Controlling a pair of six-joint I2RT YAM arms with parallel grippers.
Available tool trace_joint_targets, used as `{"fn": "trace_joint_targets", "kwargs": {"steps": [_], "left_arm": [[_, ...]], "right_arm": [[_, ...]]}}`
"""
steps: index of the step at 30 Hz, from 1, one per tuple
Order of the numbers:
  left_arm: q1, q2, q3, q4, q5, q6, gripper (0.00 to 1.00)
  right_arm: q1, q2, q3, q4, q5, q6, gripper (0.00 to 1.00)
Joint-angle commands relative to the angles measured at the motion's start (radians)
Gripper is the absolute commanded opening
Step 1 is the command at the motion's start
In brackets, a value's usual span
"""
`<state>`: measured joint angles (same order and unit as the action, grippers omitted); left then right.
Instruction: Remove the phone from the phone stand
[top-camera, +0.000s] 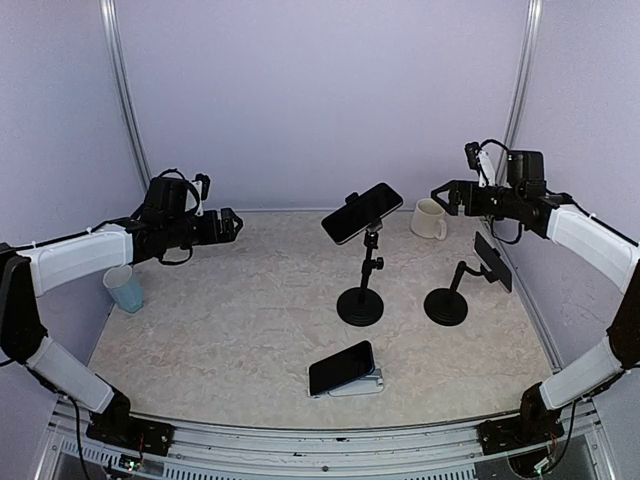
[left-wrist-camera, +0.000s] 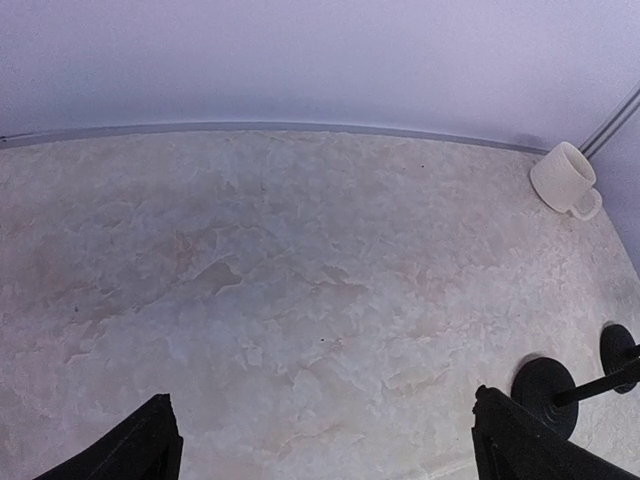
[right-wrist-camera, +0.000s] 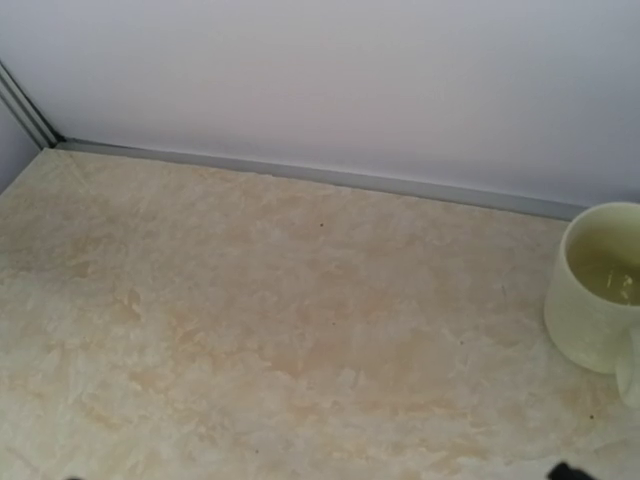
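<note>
Phone (top-camera: 362, 212) sits tilted atop phone stand (top-camera: 361, 295).
Left gripper (left-wrist-camera: 325, 412) at 9 o'clock of phone, jaws spread; right gripper (top-camera: 441, 194) at 3 o'clock, jaws spread.

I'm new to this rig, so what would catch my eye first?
Three dark phones stand out: the centre phone tilted atop a tall black stand mid-table, the right phone on a bent stand beside it, the front phone on a low white stand. A cream mug sits at the back right, a blue cup at the left.
</note>
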<state>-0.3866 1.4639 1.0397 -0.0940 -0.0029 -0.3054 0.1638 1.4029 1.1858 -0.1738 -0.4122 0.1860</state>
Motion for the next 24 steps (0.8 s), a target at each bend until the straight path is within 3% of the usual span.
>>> {"fn": "trace_joint_targets", "kwargs": {"steps": [1, 12, 19, 24], "left_arm": [[-0.007, -0.049, -0.019, 0.096, 0.087, 0.047, 0.99], [-0.086, -0.138, -0.149, 0.180, 0.276, 0.182, 0.99], [-0.274, -0.163, -0.295, 0.299, 0.308, 0.357, 0.99], [-0.360, -0.148, -0.392, 0.414, 0.392, 0.395, 0.99]], "right_arm": [[0.011, -0.038, 0.030, 0.012, -0.003, -0.031, 1.00], [0.023, -0.224, -0.026, -0.065, -0.165, -0.028, 1.00], [0.092, -0.329, -0.075, -0.177, -0.192, -0.026, 0.98], [0.153, -0.387, -0.127, -0.222, -0.186, -0.001, 0.95]]}}
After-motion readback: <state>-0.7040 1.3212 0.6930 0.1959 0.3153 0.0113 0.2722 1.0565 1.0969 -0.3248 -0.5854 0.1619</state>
